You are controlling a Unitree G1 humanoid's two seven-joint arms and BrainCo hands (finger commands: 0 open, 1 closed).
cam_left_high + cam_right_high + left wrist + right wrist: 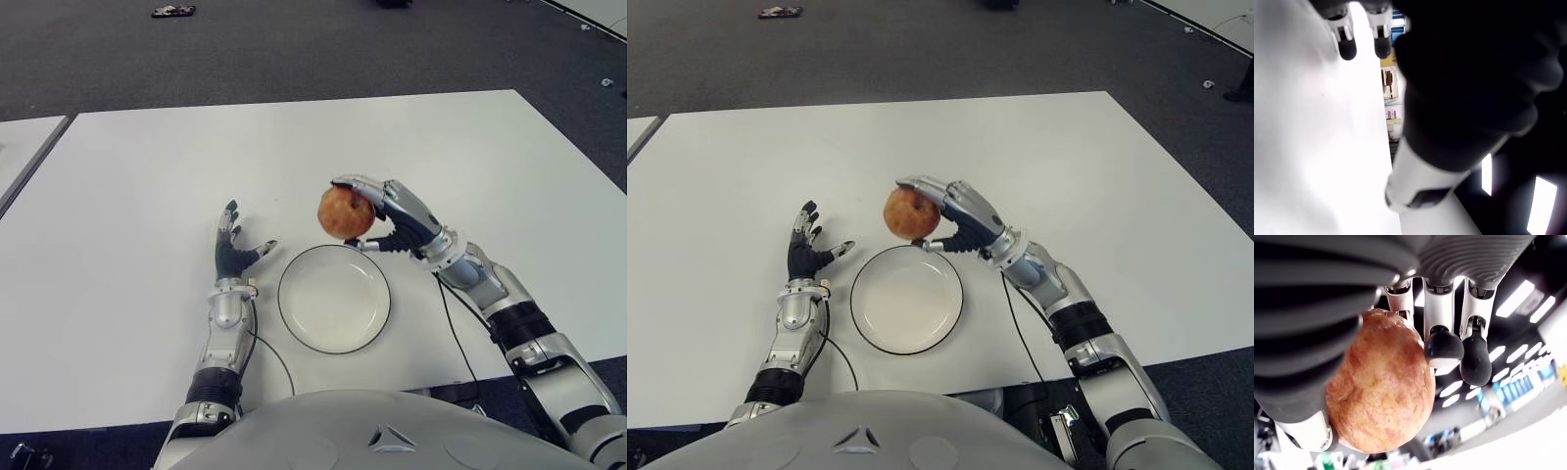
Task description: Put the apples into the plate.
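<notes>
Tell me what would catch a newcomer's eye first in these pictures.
The reddish apple, gripped in the right hand above the white table, just past the far rim of the plate. The plate itself holds nothing, ringed by a dark edge. The left hand shows to the plate's left, fingers spread, holding nothing.

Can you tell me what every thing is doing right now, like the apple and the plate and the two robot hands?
apple: held up off the table, just past the plate's far rim.
plate: upright on the table, nothing in it.
right hand: fingers wrapped around the apple.
left hand: fingers spread, holding nothing, left of the plate.
table: white, bare apart from the plate.
</notes>
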